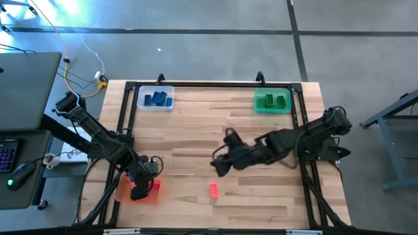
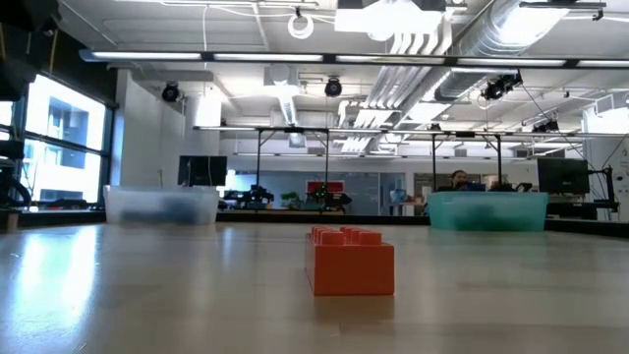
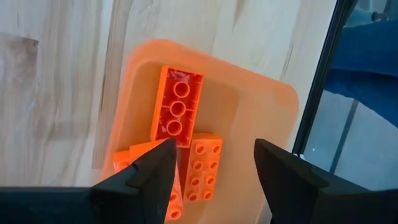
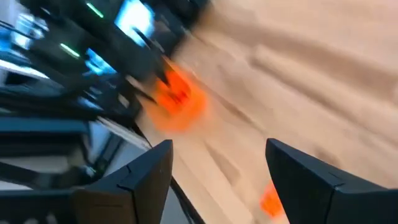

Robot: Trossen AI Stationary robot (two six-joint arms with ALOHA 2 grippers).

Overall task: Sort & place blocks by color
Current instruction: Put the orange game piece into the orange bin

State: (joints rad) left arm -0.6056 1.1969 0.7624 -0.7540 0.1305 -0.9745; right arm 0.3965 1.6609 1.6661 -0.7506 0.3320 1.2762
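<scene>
My left gripper (image 1: 140, 186) hangs open over the orange tray (image 1: 124, 191) at the table's near left; in the left wrist view its open fingers (image 3: 211, 168) stand above several orange bricks (image 3: 177, 109) lying in the tray (image 3: 261, 93), touching none. One orange brick (image 1: 213, 190) lies alone on the table near the front middle, and shows close in the low view (image 2: 349, 261). My right gripper (image 1: 220, 164) is open and empty above the table's middle, a little beyond that brick (image 4: 270, 200). Blue bricks (image 1: 157, 99) lie in the clear tray, green bricks (image 1: 272, 101) in the green tray.
The clear tray (image 1: 155, 106) stands at the far left, the green tray (image 1: 271, 109) at the far right. A black frame (image 1: 215, 83) runs round the table. A desk with a keyboard and mouse (image 1: 19, 171) stands left of the table.
</scene>
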